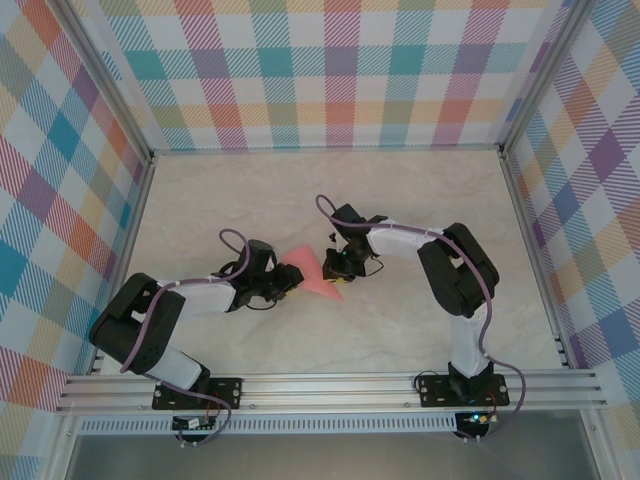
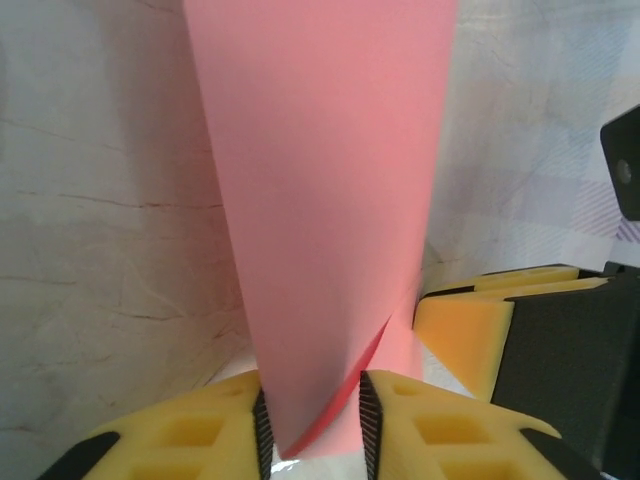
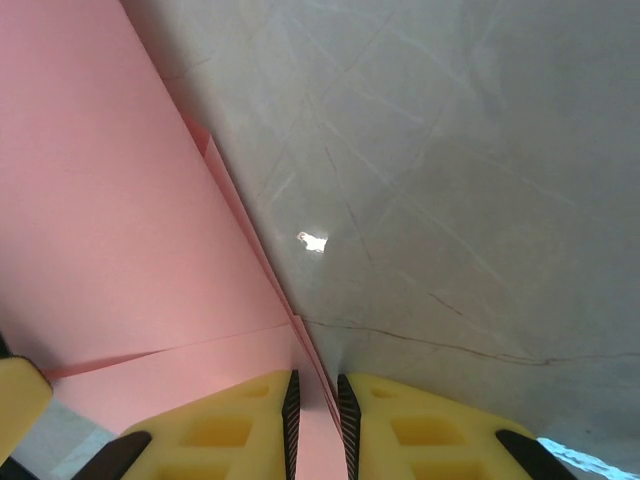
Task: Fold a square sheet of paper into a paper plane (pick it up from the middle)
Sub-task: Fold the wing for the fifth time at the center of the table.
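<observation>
While left hand (image 2: 315, 430), right hand (image 3: 315, 410) stand part open around paper (image 1: 312, 272) (edges cropped), ends hidden.

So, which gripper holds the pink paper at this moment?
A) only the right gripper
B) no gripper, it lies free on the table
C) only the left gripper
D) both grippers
B: in each wrist view the pink paper runs between yellow fingers that stand apart, not closed on it, both at the left gripper and at the right gripper.
</observation>
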Controlling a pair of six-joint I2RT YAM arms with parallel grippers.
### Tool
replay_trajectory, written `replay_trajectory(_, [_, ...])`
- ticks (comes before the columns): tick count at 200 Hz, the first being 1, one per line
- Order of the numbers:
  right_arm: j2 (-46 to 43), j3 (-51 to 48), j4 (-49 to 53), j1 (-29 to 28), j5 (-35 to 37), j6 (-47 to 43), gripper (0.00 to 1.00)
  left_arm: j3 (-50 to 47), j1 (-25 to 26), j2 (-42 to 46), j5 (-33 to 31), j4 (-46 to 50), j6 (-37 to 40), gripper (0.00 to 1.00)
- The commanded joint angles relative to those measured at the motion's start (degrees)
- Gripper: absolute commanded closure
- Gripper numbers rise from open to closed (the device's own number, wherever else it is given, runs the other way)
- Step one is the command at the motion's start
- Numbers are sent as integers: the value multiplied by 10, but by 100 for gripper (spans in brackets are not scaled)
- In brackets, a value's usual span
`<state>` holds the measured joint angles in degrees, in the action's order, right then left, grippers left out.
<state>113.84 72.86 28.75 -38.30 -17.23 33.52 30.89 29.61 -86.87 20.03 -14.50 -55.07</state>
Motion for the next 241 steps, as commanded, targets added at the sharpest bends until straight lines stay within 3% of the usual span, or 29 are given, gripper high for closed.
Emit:
replay_trajectory(1, [22, -21, -10, -7, -3, 1, 77, 15, 7, -7, -6, -18, -1, 79])
replay_trajectory(20, [-15, -38, -31, -5, 9, -13, 70, 21, 6, -3, -17, 3, 1, 89])
replay_trajectory(38, [-75, -59, -56, -5, 40, -40, 57, 29, 6, 1, -26, 37, 6, 95])
replay_trajectory(66, [-164, -111, -114, -6, 89, -97, 37, 33, 7, 7, -26, 56, 0, 97])
replay_trajectory(86, [-206, -158, -176, -7, 86, -149, 28, 36, 9, 18, -30, 75, -6, 98])
replay_trajectory(122, [-271, -265, -330, -31, 79, -253, 27, 50, 12, 38, -33, 101, -16, 98])
replay_trajectory(172, [-276, -349, -502, -73, 45, -368, 25, 72, 15, 53, -34, 127, -31, 98])
replay_trajectory(241, [-202, -342, -558, -117, 66, -468, 37, 86, 15, 50, -32, 142, -39, 98])
